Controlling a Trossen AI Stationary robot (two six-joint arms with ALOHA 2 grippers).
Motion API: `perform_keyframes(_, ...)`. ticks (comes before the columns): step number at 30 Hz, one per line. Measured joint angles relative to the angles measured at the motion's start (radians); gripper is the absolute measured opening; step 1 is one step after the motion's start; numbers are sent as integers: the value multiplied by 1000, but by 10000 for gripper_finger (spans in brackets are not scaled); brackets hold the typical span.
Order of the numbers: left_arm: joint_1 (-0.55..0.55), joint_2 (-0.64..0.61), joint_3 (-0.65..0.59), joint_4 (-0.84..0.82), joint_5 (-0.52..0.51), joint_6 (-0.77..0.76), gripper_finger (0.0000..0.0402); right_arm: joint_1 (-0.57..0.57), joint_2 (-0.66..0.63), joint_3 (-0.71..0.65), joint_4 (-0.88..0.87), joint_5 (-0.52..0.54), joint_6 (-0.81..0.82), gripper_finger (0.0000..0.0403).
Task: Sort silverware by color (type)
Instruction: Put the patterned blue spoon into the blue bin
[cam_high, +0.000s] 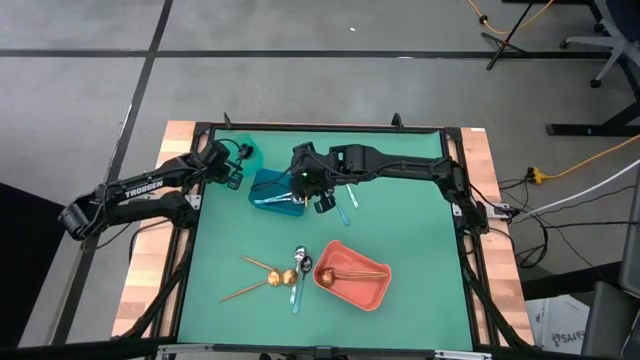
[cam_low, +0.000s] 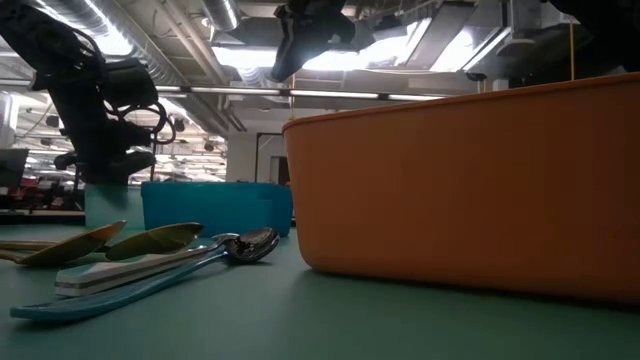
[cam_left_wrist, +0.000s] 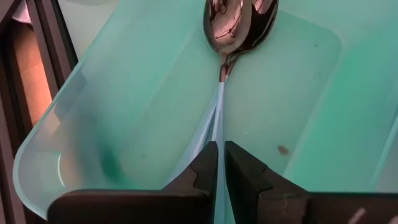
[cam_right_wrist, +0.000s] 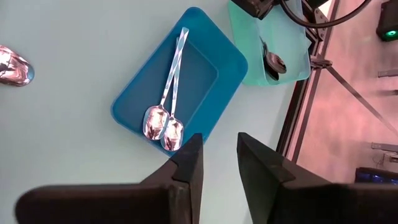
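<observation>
Over the teal bin, the left claw grips a blue-handled spoon; right claw released.

A green mat covers the table, framed by a black rail with bare wood showing along both sides. A blue bin sits near the mat's far edge, and a teal bin lies just beside it toward the far left corner. A coral bin sits tilted near the front edge, well apart from the other two. Grey floor surrounds the table, with a yellow cable trailing across it on the right.
</observation>
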Motion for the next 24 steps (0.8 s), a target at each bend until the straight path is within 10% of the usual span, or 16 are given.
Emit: perform_keyframes(24,0,0,0,-2,0,-1,24,0,0,0,-321,0,175,90)
